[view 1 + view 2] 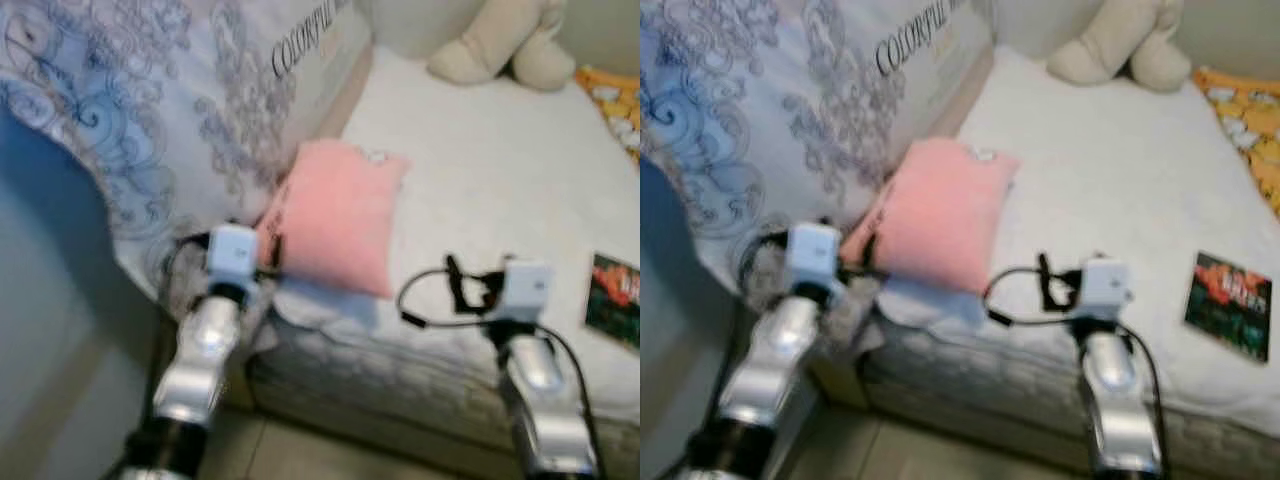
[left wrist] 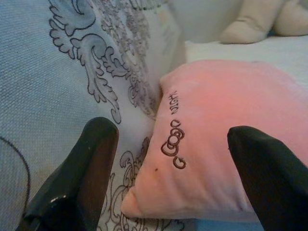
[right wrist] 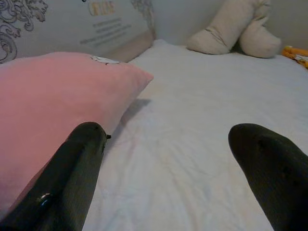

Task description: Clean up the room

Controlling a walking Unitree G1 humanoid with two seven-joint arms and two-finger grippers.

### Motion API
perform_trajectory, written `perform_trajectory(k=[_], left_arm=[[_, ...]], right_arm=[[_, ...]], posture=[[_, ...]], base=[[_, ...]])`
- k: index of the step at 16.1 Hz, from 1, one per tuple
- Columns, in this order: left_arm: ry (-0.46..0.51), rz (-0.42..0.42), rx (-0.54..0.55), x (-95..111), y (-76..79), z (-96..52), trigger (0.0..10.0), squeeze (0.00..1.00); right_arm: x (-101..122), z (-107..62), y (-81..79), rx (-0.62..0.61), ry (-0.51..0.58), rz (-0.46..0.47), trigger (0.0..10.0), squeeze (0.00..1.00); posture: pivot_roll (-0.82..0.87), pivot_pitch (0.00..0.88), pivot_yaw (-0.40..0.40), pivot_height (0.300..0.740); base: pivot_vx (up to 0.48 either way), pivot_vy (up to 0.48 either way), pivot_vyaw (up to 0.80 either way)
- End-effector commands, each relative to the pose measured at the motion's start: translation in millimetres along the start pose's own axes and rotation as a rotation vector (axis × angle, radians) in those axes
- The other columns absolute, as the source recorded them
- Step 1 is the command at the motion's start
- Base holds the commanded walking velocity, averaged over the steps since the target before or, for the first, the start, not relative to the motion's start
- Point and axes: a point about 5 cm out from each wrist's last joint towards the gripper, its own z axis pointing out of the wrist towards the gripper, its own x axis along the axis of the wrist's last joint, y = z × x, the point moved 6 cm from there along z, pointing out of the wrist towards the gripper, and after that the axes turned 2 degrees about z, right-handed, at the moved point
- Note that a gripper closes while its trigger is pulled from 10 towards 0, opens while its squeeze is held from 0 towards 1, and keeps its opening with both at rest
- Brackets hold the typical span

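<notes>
Pink, one pillow (image 2: 216, 139) lies just ahead of my left tool (image 2: 173, 178), fingers spread; my right tool (image 3: 168, 178), also spread, hovers beside it over one bed (image 3: 202, 144).

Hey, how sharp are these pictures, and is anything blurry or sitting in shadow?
Left eye view and right eye view: soft all over, and the dark printed book cannot be read. Left wrist view: the stitched lettering on the pink plush pillow is fairly crisp; the near black fingers blur. Right wrist view: dim, with the pillow's shadow on the white bedsheet.
</notes>
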Motion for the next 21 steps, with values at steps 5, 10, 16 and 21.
perform_trajectory(k=[5, 10, 16, 21], left_arm=[[0.037, -0.034, -0.112, 10.4, 26.4, 14.9, 10.0, 0.00], [0.033, -0.047, -0.143, 6.9, 31.0, 17.1, 10.0, 0.00], [0.018, -0.053, -0.122, 4.4, 23.5, 26.1, 10.0, 0.00], [0.003, -0.017, -0.099, 0.2, 19.0, 30.8, 10.0, 0.00]], right_arm=[[5.2, -1.3, 9.3, -0.037, 0.016, -0.049, 10.0, 0.00], [-0.6, -3.1, 12.2, -0.054, -0.005, -0.047, 10.0, 0.00], [-1.9, -0.4, 10.1, -0.059, -0.001, -0.051, 10.0, 0.00], [-6.3, -2.3, 10.4, -0.068, -0.014, -0.048, 10.0, 0.00]], posture=[[-0.12, 0.000, 0.011, 0.740], [-0.13, 0.000, 0.021, 0.740], [-0.14, 0.000, 0.036, 0.740], [-0.14, 0.000, 0.046, 0.740]], base=[[0.049, -0.417, 0.00], [0.271, -0.392, -0.23], [0.320, -0.349, -0.37], [0.167, -0.054, -0.54]])
